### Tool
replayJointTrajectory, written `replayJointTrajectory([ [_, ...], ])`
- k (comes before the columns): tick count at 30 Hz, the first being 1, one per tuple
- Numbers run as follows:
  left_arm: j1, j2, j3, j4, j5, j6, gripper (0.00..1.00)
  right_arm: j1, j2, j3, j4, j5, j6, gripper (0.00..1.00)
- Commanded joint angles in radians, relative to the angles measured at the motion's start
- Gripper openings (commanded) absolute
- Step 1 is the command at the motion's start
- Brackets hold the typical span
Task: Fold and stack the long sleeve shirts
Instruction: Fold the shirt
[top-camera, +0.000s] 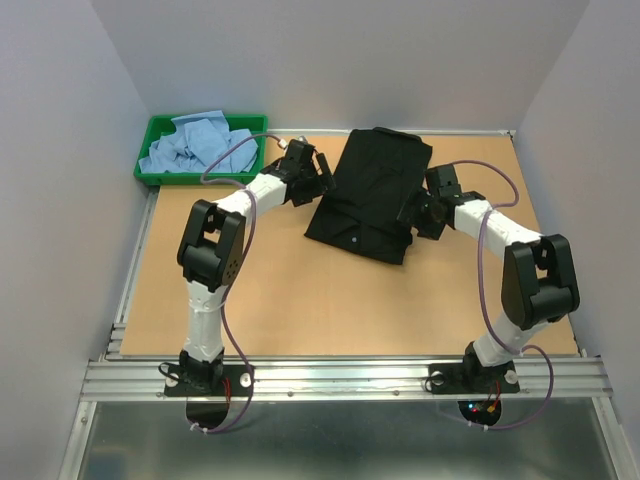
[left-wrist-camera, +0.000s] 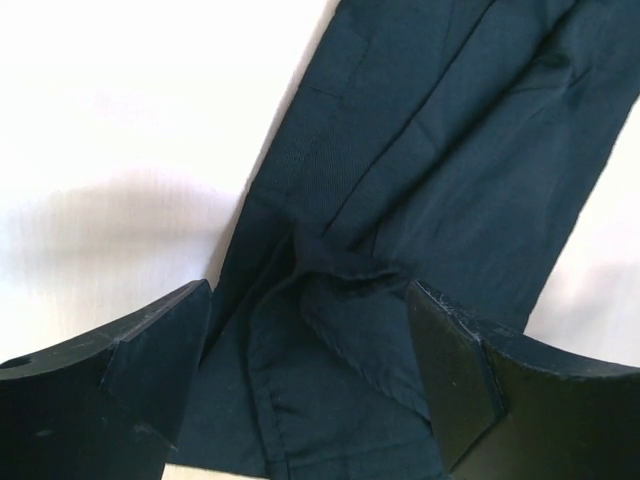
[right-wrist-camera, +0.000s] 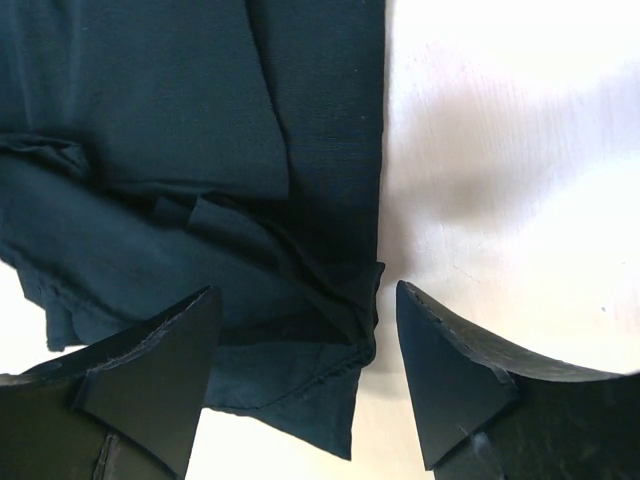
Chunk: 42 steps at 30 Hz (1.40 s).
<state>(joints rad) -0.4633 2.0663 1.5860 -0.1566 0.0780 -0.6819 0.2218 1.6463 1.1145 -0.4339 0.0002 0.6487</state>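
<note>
At the near edge, the two arm bases are seen bolted to a metal rail (top-camera: 340, 375). Beyond it a wide stretch of the brown table (top-camera: 300, 290) is kept free, presumably as working room for folding. Further in, the arms are bent inward so that the black shirt (top-camera: 368, 190) is flanked from both sides. The right gripper (right-wrist-camera: 305, 300) is held low over the shirt's right edge with its jaws spread. A loose hem corner is seen lying between the fingers, but nothing is pinched. The left gripper (left-wrist-camera: 310, 300) is set slightly farther back at the shirt's left edge, likewise spread wide, with a rumpled fold of dark cloth beneath the gap and no grip taken. This mirrored placement is judged to be chosen so that both side edges can be caught at once and turned over evenly. The shirt itself is laid in the far middle of the table, slightly askew and narrowed into a rough rectangle, so the fold is judged partly done. Farthest off, at the far left corner, the light blue shirts (top-camera: 200, 145) are heaped, crumpled and unfolded, in the green tray (top-camera: 190, 180), well apart from the black one, evidently kept there as a waiting pile
</note>
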Motion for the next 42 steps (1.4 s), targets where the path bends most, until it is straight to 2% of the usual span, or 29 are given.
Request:
replayJointTrajectory([
  [1,0.000,0.018,0.072,-0.049,0.012,-0.012,0.87,-0.001,0.024,0.008,0.057,0.007,0.038,0.75],
  [7,-0.001,0.052,0.097,-0.064,0.014,0.005,0.79,-0.002,0.052,-0.007,0.073,0.011,0.058,0.75],
  [16,-0.001,0.090,0.126,-0.077,0.031,0.015,0.75,0.001,0.067,-0.018,0.096,-0.035,0.080,0.70],
  [24,-0.006,0.098,0.129,-0.089,0.032,0.024,0.72,-0.001,0.052,-0.053,0.095,-0.034,0.095,0.69],
  [31,-0.008,0.109,0.141,-0.087,0.048,0.021,0.61,0.001,0.038,-0.056,0.095,-0.017,0.089,0.68],
  [42,-0.012,0.112,0.157,-0.084,0.057,0.022,0.42,0.001,0.044,-0.056,0.096,-0.035,0.111,0.61],
])
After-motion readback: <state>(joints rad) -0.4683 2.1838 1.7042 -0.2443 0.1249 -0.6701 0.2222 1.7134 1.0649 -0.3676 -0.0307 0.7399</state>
